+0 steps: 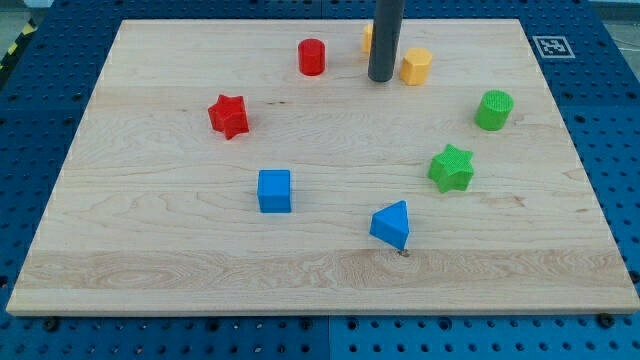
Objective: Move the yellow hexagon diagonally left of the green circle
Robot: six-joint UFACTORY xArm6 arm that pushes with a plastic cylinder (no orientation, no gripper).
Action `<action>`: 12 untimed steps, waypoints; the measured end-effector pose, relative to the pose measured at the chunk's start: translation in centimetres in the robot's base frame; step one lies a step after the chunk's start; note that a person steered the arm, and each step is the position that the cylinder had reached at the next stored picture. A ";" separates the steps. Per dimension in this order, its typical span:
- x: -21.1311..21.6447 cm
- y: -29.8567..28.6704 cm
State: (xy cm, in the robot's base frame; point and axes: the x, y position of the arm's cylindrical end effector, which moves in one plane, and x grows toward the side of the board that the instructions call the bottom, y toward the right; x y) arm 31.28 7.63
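Observation:
A yellow hexagon [416,65] sits near the view's top, right of centre. A green circle [493,109] stands lower and to its right. My tip [380,79] is just left of the yellow hexagon, very close to its left side; I cannot tell if it touches. A second yellow block [368,37] is mostly hidden behind the rod, up and left of the hexagon.
A red cylinder [312,57] stands left of the rod. A red star [228,115] is further left. A green star [451,167], a blue cube [274,190] and a blue triangular block [391,224] lie lower on the wooden board [150,240].

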 end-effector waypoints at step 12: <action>-2.0 1.8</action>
State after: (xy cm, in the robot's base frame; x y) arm 29.27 9.41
